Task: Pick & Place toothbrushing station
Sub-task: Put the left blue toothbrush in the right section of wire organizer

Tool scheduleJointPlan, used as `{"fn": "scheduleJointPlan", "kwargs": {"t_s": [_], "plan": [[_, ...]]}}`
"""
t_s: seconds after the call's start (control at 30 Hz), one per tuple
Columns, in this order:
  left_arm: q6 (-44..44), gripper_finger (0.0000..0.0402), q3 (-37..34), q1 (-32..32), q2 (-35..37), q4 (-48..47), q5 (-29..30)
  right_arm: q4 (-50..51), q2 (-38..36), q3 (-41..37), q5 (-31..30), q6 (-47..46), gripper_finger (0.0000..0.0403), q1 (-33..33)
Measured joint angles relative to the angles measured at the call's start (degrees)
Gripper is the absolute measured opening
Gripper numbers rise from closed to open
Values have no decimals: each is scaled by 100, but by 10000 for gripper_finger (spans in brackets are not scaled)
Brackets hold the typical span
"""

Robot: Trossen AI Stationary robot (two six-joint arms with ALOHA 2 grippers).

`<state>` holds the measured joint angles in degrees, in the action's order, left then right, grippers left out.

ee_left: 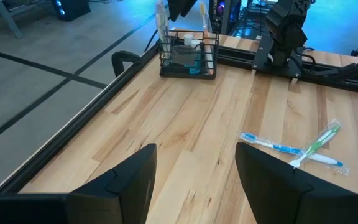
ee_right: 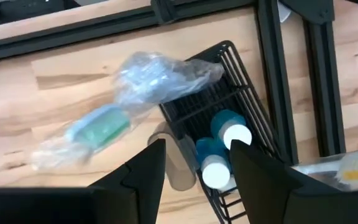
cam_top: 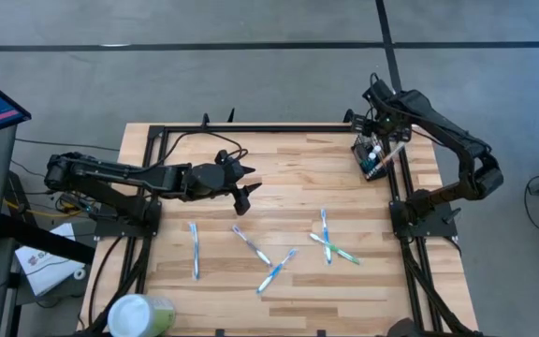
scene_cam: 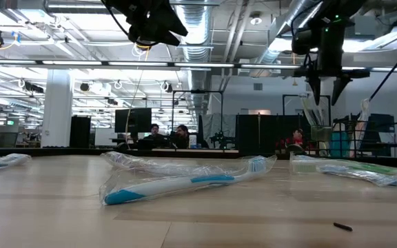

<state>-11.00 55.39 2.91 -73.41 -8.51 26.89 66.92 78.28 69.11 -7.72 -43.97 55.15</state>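
Note:
The toothbrushing station (ee_right: 229, 106) is a black wire holder at the table's far right corner (cam_top: 372, 161); it holds blue bottles with white caps (ee_right: 236, 134). A plastic-wrapped toothbrush (ee_right: 101, 127) leans out over its rim. My right gripper (ee_right: 197, 147) hangs open above the station, pointing down, with nothing between its fingers (cam_top: 378, 133). My left gripper (ee_left: 196, 148) stands open above the middle of the table (cam_top: 249, 195), pointing toward the station (ee_left: 188, 53), and is empty.
Several wrapped toothbrushes lie loose on the near half of the table (cam_top: 195, 248), (cam_top: 251, 245), (cam_top: 330, 241). A pale-green cup with a white lid (cam_top: 143, 316) stands at the near left corner. A black frame rail (ee_right: 272, 68) runs beside the station.

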Motion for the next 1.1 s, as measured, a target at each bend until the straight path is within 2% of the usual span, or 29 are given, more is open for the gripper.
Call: {"fn": "scheduleJointPlan", "kwargs": {"t_s": [0.3,0.63,1.1], "plan": [[-2,214,0,0,0,2,0,254,0,221,13,260,172,-25],[-2,214,1,1,0,2,0,300,0,496,15,365,172,-330],[-140,214,1,1,0,2,-2,165,0,1745,15,904,172,-927]]}}
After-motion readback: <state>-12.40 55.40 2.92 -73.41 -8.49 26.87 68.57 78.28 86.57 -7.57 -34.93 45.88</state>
